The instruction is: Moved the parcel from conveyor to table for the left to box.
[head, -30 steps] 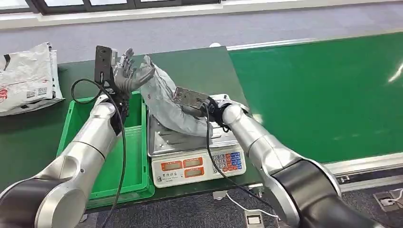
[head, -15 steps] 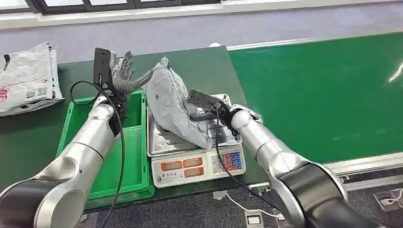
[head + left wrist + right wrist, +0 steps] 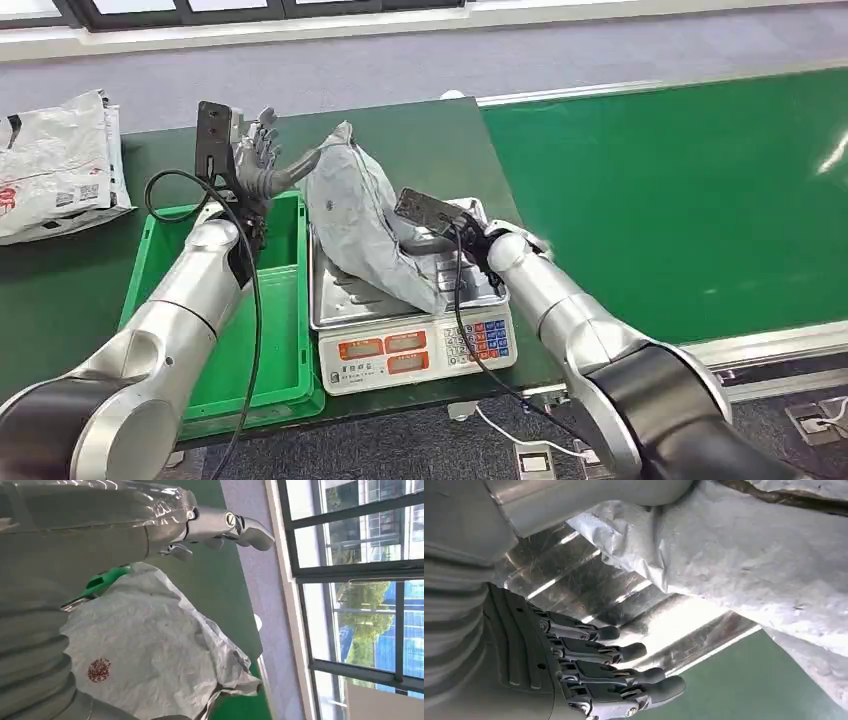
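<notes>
A crumpled grey parcel (image 3: 362, 222) leans upright on the steel tray (image 3: 345, 295) of a scale (image 3: 400, 350). My left hand (image 3: 262, 160) hovers open beside the parcel's top left edge, thumb (image 3: 220, 526) stretched toward it without touching. The left wrist view has the parcel (image 3: 150, 650) close, with a red stamp on it. My right hand (image 3: 428, 243) sits low at the parcel's right side, partly hidden by its wrist camera. In the right wrist view its fingers (image 3: 614, 672) lie straight over the tray, apart from the parcel (image 3: 744, 565), with the thumb at the parcel's edge.
A green crate (image 3: 280, 330) stands left of the scale, under my left forearm. Several white mail bags (image 3: 55, 165) lie at the table's far left. The green conveyor belt (image 3: 680, 200) runs along the right. The dark green table (image 3: 420, 140) extends behind the scale.
The parcel has come down from between both hands to lean on the scale tray. My left hand has drawn off its top; my right hand has lowered and shifted right.
</notes>
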You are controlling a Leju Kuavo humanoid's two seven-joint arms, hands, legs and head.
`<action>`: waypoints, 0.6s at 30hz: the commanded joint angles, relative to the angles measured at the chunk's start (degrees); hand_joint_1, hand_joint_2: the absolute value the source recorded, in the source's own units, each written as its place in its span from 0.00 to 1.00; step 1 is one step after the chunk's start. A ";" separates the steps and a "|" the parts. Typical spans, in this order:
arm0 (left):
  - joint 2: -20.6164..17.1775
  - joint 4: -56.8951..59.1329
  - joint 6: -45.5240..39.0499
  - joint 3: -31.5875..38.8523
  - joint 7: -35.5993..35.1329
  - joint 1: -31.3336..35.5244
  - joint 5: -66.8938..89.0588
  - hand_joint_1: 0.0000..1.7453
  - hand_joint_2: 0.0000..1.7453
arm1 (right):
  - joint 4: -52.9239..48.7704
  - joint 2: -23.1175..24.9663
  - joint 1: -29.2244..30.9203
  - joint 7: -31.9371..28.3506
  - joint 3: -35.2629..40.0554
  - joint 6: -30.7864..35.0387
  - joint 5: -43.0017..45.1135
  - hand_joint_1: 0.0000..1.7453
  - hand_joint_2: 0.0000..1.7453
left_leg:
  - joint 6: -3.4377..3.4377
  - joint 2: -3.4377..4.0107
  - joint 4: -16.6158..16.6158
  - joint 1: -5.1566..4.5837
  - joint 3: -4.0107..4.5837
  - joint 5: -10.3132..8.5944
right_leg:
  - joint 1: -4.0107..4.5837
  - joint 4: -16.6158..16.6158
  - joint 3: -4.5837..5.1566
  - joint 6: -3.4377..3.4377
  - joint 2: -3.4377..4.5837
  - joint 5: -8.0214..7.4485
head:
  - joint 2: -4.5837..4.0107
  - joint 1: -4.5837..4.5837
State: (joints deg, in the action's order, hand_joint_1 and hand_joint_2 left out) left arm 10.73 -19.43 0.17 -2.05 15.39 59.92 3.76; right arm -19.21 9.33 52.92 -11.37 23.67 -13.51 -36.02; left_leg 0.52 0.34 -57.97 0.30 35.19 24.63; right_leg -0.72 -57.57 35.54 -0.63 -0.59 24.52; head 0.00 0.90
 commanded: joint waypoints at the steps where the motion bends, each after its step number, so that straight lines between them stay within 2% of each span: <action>1: -0.43 2.69 0.25 -1.94 -0.26 1.37 -0.05 0.00 1.00 | 1.94 -1.99 1.76 -0.17 1.30 0.70 0.41 0.00 1.00 | -0.01 -0.06 0.03 0.00 -0.07 0.01 | 0.00 0.04 -0.10 0.02 -0.01 0.02 | 0.00 0.00; 7: -0.37 2.40 0.28 -2.15 -0.24 1.06 -0.04 0.00 1.00 | 1.50 -3.95 4.05 0.70 -1.03 2.76 1.91 0.00 1.00 | -0.02 -0.10 0.01 -0.01 -0.05 0.01 | -0.01 0.01 -0.09 0.01 -0.05 0.04 | 0.00 0.00; 8: -0.48 2.32 0.23 -2.11 -0.20 0.90 -0.11 0.00 1.00 | 0.96 -4.43 4.86 0.94 -2.16 4.69 2.59 0.00 1.00 | -0.02 -0.08 -0.01 -0.02 0.01 -0.01 | -0.02 -0.01 -0.01 0.00 -0.05 0.02 | 0.00 0.00; 9: -0.83 2.07 -0.45 -1.86 -0.24 0.31 -0.40 0.00 1.00 | -1.00 -5.03 7.03 0.52 -6.23 16.34 4.19 0.00 1.00 | -0.02 -0.08 -0.02 -0.02 -0.01 0.01 | -0.03 -0.01 -0.04 0.01 -0.03 0.03 | 0.00 0.00; 11: -0.77 1.99 -0.47 -1.85 0.06 -0.15 -0.46 0.00 1.00 | -4.13 -6.30 9.43 0.69 -8.34 23.89 4.16 0.00 1.00 | -0.03 -0.02 -0.08 -0.08 0.06 0.03 | -0.09 -0.13 0.09 0.01 0.03 0.04 | 0.00 0.00; 14: 0.12 1.99 -0.48 -2.04 0.28 -0.18 -0.39 0.00 1.00 | -7.29 -7.10 10.29 0.06 -10.17 29.30 4.04 0.00 1.00 | -0.04 -0.07 -0.06 -0.13 0.14 -0.02 | -0.14 -0.09 0.13 -0.02 -0.04 -0.01 | 0.00 0.00; 18: 0.62 2.13 -0.62 -2.35 0.20 0.02 -0.12 0.00 1.00 | -8.86 -8.82 10.51 0.26 -11.42 30.04 3.79 0.00 1.00 | -0.05 -0.11 -0.05 -0.08 0.03 0.01 | -0.08 -0.01 -0.02 -0.01 -0.07 0.02 | 0.00 0.02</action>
State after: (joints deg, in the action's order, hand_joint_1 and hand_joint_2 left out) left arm 10.67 -19.45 -0.22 -2.23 15.74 58.10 3.41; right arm -24.46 4.02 59.04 -11.26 18.05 15.15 -31.91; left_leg 0.50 0.33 -58.00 0.22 35.20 24.61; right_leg -0.80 -57.57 35.55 -0.64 -0.59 24.50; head 0.00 0.92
